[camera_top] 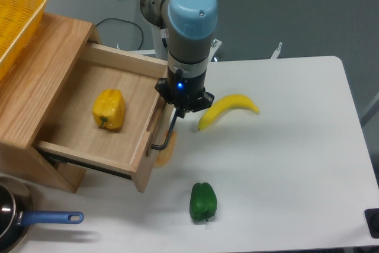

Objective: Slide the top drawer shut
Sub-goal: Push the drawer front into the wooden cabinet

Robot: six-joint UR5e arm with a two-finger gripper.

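The top drawer (112, 140) stands pulled out of the light-wood cabinet (41, 81), with a yellow bell pepper (109, 109) lying inside it. Its wooden front panel (155, 140) faces right and carries a black bar handle (167, 133). My gripper (181, 109) hangs straight down over the upper end of that handle, right against the front panel. Its jaws are nearly closed.
A banana (228, 109) lies just right of the gripper. A green bell pepper (203, 201) sits near the table's front. A yellow mesh basket (15, 16) rests on the cabinet top. A pan with a blue handle (50, 218) is at the bottom left.
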